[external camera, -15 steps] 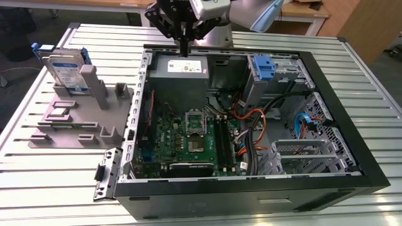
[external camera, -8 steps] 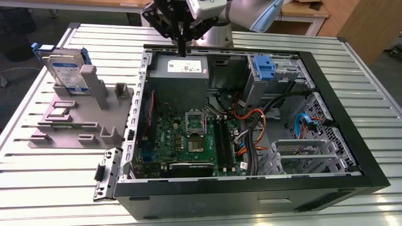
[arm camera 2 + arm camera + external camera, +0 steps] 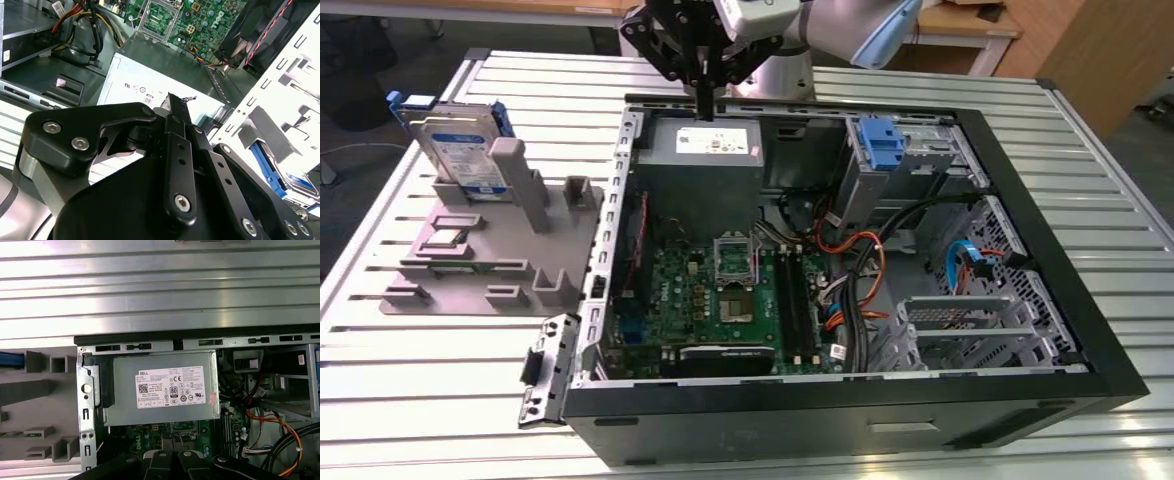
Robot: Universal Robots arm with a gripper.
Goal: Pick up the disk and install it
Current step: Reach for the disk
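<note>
gripper [image 3: 704, 110] closed on nothing, fingertips pressed together, poised over the grey power supply [image 3: 704, 148] inside the lidless computer case [image 3: 1067, 330]. well apart, toward the exterior view's left: the disk [image 3: 460, 150], standing upright in the grey holder [image 3: 467, 265] on the slatted table [image 3: 400, 400].

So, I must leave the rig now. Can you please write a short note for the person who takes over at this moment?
Gripper: shut, holding nothing, above the grey power supply at the edge of the open computer case.
Disk: standing upright in the grey holder on the table, on the exterior view's left of the case, apart from the gripper.
Done: nothing that shows; the disk is not yet picked up.
Left: the pick-up and the installation.
</note>
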